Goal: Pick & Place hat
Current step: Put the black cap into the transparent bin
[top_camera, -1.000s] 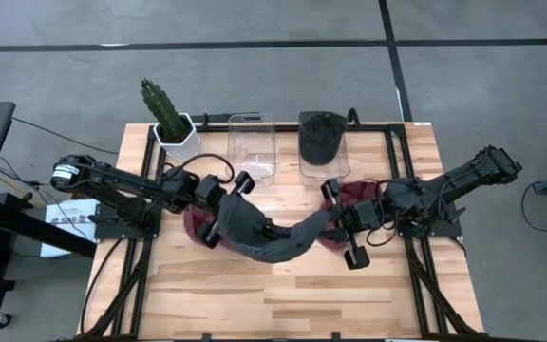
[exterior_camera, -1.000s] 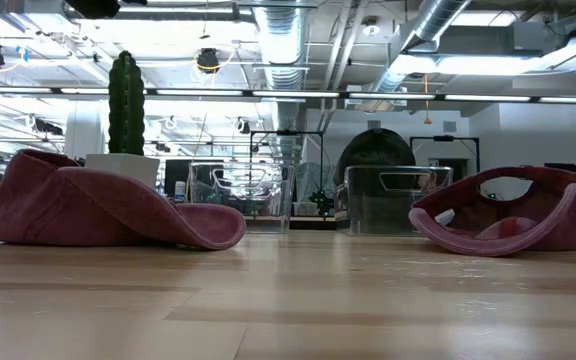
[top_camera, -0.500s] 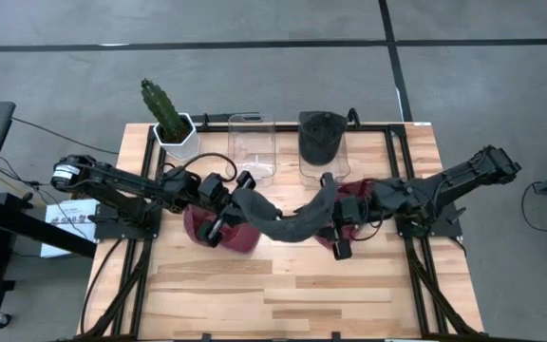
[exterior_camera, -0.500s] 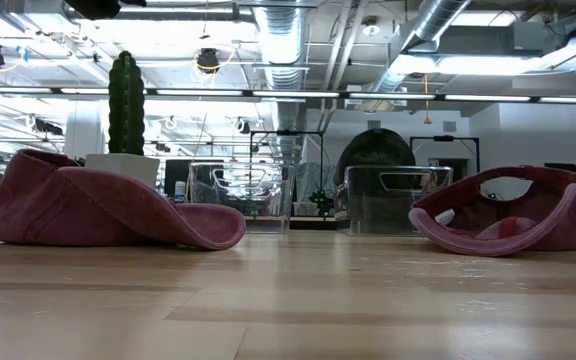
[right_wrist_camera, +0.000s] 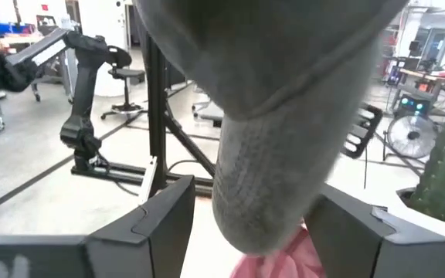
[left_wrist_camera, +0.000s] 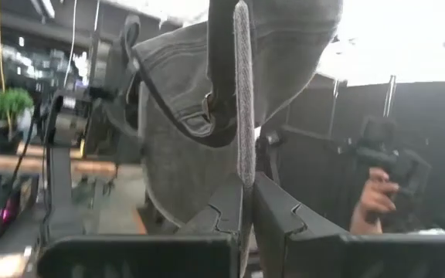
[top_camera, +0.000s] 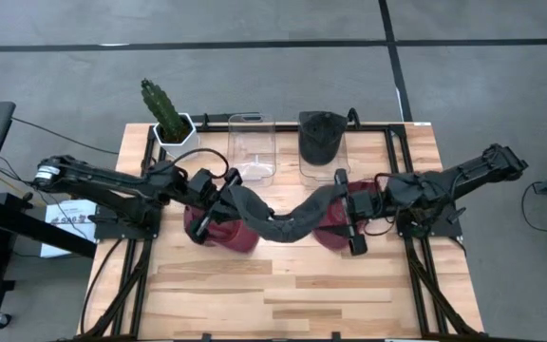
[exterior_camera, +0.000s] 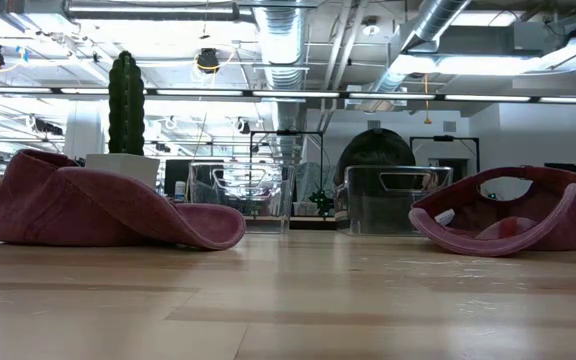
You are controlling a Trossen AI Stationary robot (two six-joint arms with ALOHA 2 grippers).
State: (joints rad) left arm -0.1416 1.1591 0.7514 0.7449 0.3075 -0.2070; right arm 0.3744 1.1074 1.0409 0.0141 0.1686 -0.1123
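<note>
Mid-counter, the grey hat (top_camera: pixel 278 223) hangs above the surface between both arms. The left tool (top_camera: pixel 218 201) is clamped on one end; the right tool (top_camera: pixel 347 213) stands apart around the other, apparently letting go. Next, it is probably laid flat on the table mid-counter, between the arms.

bright overhead light, wrist views blurred

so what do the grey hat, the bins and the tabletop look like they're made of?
Grey hat: soft woven cloth, matte, likely cotton or denim; it sags between the grippers and shows stitched seams in the left wrist view. Bins: clear rigid plastic, glossy; the table shows through the walls. Tabletop: light wood planks, smooth, with visible grain and joints.
</note>
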